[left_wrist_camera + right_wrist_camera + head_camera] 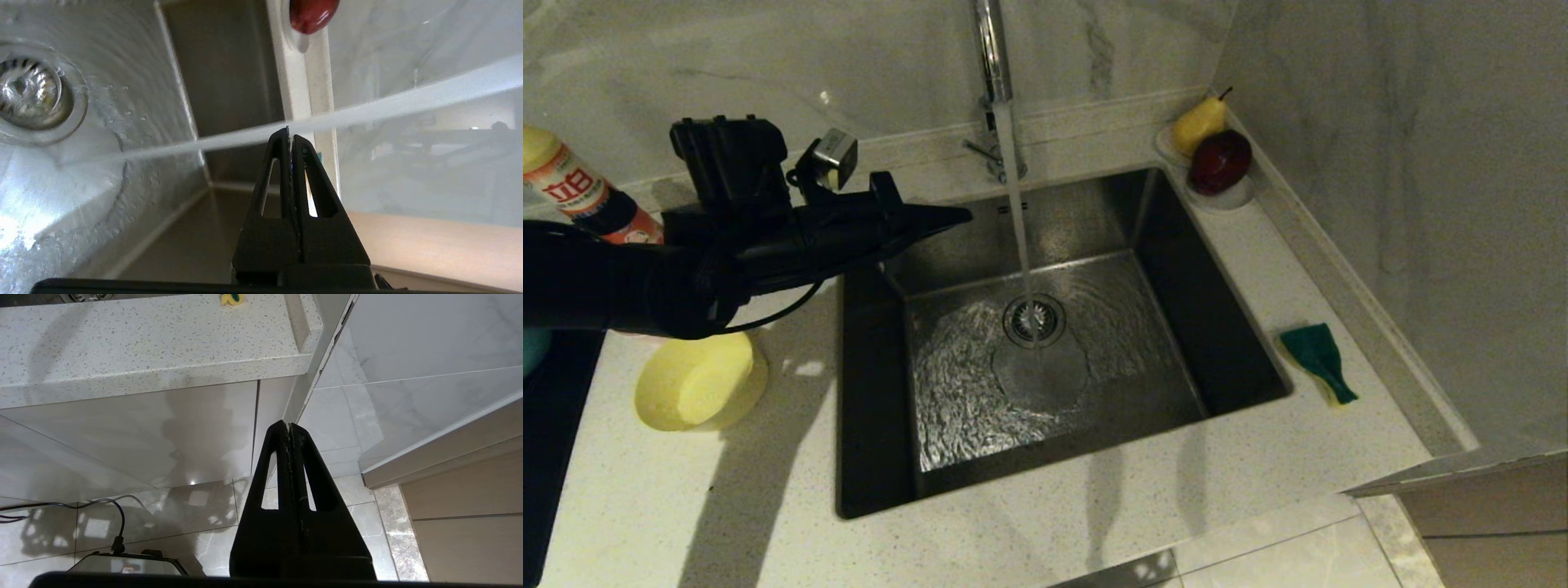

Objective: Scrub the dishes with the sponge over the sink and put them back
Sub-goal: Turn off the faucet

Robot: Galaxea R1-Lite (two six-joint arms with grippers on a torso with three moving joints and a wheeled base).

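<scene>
The steel sink (1225, 327) sits in the middle of the speckled counter, and water runs into its drain strainer (1034, 320). A yellow bowl (698, 384) stands upright on the counter left of the sink. The sponge (1319, 359), green side up, lies on the counter to the right of the sink. My left gripper (964, 216) hangs over the sink's back left corner, shut and empty, pointing at the water stream. In the left wrist view its tips (291, 132) sit just short of the stream. My right gripper (288, 426) is parked below the counter edge, shut and empty.
The faucet (992, 49) pours a steady stream (1021, 229). A detergent bottle (580, 196) stands at the back left behind my arm. A white dish with a pear (1199, 122) and a red apple (1219, 161) sits at the back right corner. A wall bounds the right side.
</scene>
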